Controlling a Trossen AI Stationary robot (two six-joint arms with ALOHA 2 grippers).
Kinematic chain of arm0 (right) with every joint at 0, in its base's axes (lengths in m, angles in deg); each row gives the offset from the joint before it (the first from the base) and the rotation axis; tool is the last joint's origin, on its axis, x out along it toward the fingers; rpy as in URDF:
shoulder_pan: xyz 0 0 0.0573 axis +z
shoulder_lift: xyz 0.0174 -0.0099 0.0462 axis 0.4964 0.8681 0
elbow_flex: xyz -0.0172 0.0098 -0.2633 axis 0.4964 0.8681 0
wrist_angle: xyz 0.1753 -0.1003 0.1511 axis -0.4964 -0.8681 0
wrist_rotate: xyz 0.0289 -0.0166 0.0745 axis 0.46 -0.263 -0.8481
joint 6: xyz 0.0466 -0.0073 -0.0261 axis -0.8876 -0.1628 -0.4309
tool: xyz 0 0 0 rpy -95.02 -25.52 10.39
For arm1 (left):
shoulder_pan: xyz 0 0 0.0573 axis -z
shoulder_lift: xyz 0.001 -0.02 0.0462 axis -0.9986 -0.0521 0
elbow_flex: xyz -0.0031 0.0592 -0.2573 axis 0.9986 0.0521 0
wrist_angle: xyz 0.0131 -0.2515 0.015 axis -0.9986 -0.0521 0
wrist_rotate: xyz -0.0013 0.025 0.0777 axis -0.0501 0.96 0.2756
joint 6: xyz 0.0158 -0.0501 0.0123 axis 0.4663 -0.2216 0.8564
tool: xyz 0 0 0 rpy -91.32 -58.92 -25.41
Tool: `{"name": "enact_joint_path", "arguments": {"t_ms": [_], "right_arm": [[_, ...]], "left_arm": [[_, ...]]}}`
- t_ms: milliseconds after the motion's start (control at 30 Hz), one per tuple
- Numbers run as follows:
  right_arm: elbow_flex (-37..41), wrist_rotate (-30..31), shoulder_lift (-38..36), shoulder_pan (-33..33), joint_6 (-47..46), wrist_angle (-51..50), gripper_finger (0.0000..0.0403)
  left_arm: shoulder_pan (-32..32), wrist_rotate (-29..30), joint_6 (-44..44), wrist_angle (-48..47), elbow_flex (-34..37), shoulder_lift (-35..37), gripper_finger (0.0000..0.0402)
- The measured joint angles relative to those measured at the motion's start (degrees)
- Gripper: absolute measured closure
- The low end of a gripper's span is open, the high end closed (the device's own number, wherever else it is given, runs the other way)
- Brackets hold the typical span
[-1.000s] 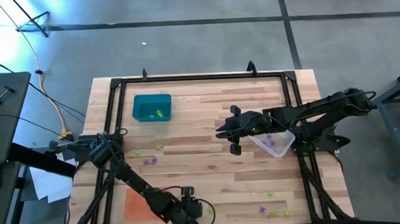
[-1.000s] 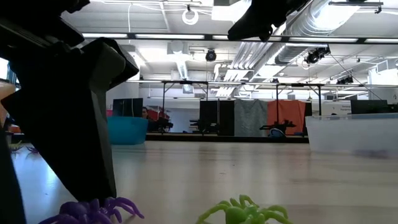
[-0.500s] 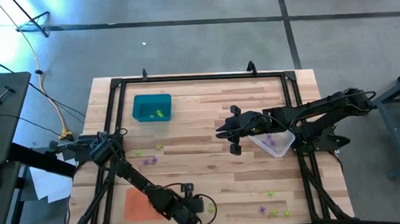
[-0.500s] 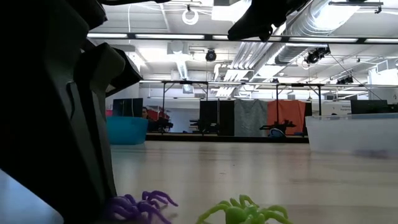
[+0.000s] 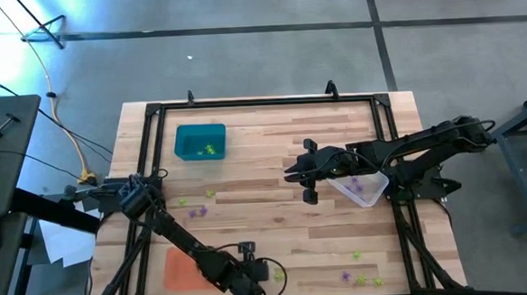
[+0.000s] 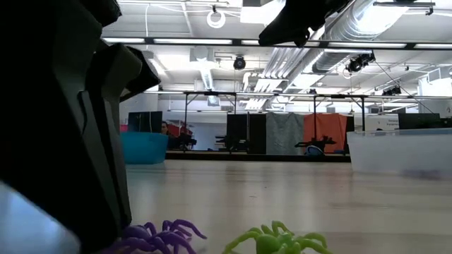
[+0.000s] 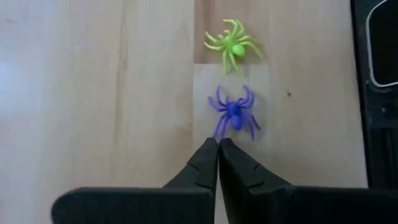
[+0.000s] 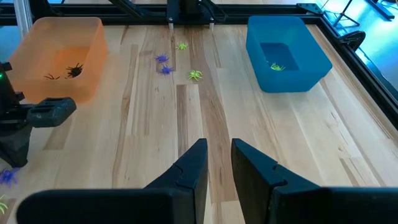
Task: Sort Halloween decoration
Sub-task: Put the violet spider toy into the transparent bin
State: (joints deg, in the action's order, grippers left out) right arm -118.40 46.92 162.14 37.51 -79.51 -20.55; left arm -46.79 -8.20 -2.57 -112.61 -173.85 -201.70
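My left gripper (image 7: 217, 144) is down at the table's near edge, with its fingers shut. A purple spider (image 7: 234, 115) lies on the wood just beyond its fingertips, and a yellow-green spider (image 7: 232, 45) lies a little farther on. The low view shows both spiders, purple (image 6: 164, 236) and yellow-green (image 6: 275, 241), flat on the table beside the dark gripper body (image 6: 63, 141). My right gripper (image 8: 219, 152) hangs open above the table's middle right (image 5: 298, 175), with nothing between its fingers. My left gripper's shut fingertips (image 7: 210, 149) meet right at the end of one of the purple spider's legs (image 7: 217, 132). They come slanting down from the left. Whether that leg is pinched I cannot tell. The spider's body lies flat on the table.
A teal tray (image 5: 200, 141) with yellow-green pieces stands at the far left. An orange tray (image 5: 178, 268) is at the near left and a clear tray (image 5: 365, 189) sits under the right arm. Loose spiders lie at the left (image 5: 194, 210) and near right (image 5: 359, 276).
My left gripper has shut down at the table. The purple spider has slid a little along the wood toward the table's right, closer to the yellow-green one, and still lies flat.
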Motion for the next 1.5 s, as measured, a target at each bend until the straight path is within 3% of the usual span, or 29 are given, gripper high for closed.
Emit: {"name": "enact_joint_path", "arguments": {"t_ms": [300, 467, 933, 1500], "right_arm": [[0.0, 0.02, 0.0, -0.01, 0.0, -0.13, 0.0332], [0.0, 0.0, 0.0, -0.02, 0.0, -0.2, 0.0332], [0.0, 0.02, 0.0, 0.0, 0.0, -0.2, 0.0332], [0.0, 0.0, 0.0, -0.02, 0.0, -0.22, 0.0332]], "left_arm": [[0.27, 2.05, 0.5, -2.68, -2.8, 0.76, 0.0401], [0.28, 0.39, 0.36, -1.05, -2.89, 0.78, 0.0398], [0.42, -1.73, 3.65, 4.07, -2.93, 0.76, 0.0255], [-1.67, -4.13, 4.94, 11.47, 3.14, -0.29, 0.0248]]}}
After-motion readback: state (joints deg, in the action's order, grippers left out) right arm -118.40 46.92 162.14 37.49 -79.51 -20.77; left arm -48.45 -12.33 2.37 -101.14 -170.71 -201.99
